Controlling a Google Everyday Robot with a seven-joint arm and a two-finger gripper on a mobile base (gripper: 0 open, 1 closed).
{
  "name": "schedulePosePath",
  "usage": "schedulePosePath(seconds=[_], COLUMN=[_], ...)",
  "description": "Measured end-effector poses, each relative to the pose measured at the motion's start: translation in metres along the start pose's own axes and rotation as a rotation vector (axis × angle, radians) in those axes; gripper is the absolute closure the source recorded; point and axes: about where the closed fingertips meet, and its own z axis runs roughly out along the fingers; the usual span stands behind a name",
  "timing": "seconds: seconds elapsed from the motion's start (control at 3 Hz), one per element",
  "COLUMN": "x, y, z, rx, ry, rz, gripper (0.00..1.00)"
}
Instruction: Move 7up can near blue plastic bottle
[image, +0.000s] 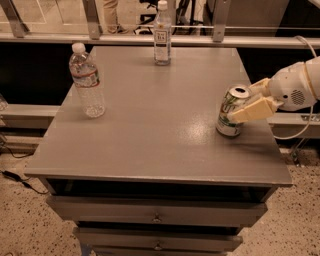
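The 7up can (229, 116), silver and green, stands near the right edge of the grey table (150, 130). My gripper (242, 102) reaches in from the right at can height. It is closing, with one cream finger (252, 110) across the can's front right side and the other behind its top. The blue plastic bottle (161, 35), slim with a white cap and white label, stands at the far edge of the table, well away from the can.
A wider crinkled clear bottle (87, 81) with a red-and-white label stands at the table's left side. A metal railing (150, 37) runs behind the table. Drawers (155, 215) sit under the tabletop. A cable hangs at the right.
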Motion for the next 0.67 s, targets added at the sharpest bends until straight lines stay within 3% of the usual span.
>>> schedulePosePath(seconds=[0.33,0.67], x=[-0.029,-0.072], y=[-0.03,-0.074], z=[-0.005,-0.028], rx=[0.036,0.129], ry=[-0.038,-0.089], rz=[-0.046,-0.126], gripper=[0.95,1.0])
